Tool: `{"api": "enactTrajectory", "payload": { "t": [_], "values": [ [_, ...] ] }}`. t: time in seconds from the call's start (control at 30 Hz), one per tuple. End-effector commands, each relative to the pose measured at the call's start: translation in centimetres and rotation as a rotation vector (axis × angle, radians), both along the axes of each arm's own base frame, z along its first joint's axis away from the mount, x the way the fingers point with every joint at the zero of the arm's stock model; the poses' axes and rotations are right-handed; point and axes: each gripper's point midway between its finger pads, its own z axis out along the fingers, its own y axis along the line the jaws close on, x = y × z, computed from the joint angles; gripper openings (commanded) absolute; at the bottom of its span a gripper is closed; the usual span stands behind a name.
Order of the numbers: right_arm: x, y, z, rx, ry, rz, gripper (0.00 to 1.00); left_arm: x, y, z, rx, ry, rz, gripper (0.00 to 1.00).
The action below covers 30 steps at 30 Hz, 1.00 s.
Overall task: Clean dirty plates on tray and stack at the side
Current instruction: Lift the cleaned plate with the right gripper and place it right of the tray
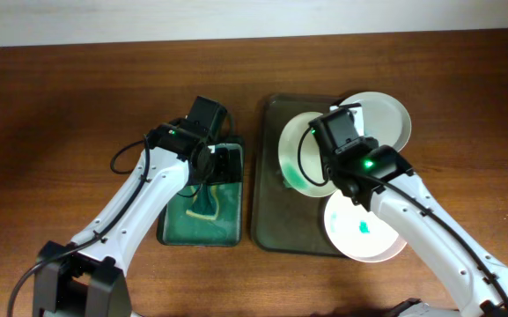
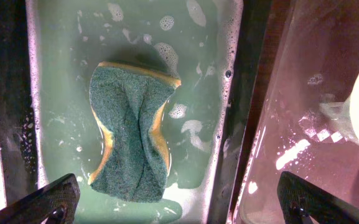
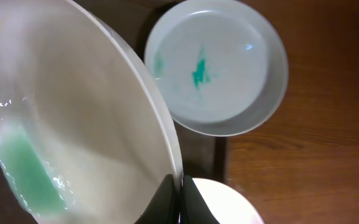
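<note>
My right gripper [image 1: 324, 145] is shut on the rim of a white plate [image 1: 296, 158], held tilted over the dark tray [image 1: 276, 216]; green liquid pools at its low edge [image 3: 30, 174], and the fingers pinch the rim [image 3: 180, 193]. A second plate [image 1: 386, 119] lies at the tray's back right. A third plate [image 1: 364, 231] with teal stains lies at the front right and also shows in the right wrist view [image 3: 219, 65]. My left gripper [image 2: 179, 199] is open above a green sponge [image 2: 132, 134] that lies in the soapy basin [image 2: 61, 56].
The green sponge basin [image 1: 174, 231] stands left of the tray, with foamy water in it. Brown wooden table [image 1: 60, 106] lies all around. The tray's wet floor shows in the left wrist view [image 2: 303, 124].
</note>
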Motion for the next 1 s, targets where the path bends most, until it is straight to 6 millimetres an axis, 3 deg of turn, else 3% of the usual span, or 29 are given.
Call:
{"api": "enactTrajectory", "payload": {
  "t": [0.0, 0.17, 0.57, 0.97],
  "values": [
    [-0.3, -1.3, 1.7, -0.1, -0.07, -0.06, 0.04, 0.3, 0.0, 0.7, -0.013, -0.016, -0.004, 0.99],
    [-1.2, -1.0, 2.5, -0.206, -0.088, -0.043, 0.04, 0.3, 0.0, 0.7, -0.013, -0.017, -0.004, 0.99],
    [-2.8, 2.0, 6.7, -0.438, -0.261, 0.036, 0.04, 0.3, 0.0, 0.7, -0.013, -0.017, -0.004, 0.99],
    [-2.8, 2.1, 6.8, -0.444, -0.267, 0.038, 0.04, 0.3, 0.0, 0.7, -0.013, -0.017, -0.005, 0.99]
  ]
}}
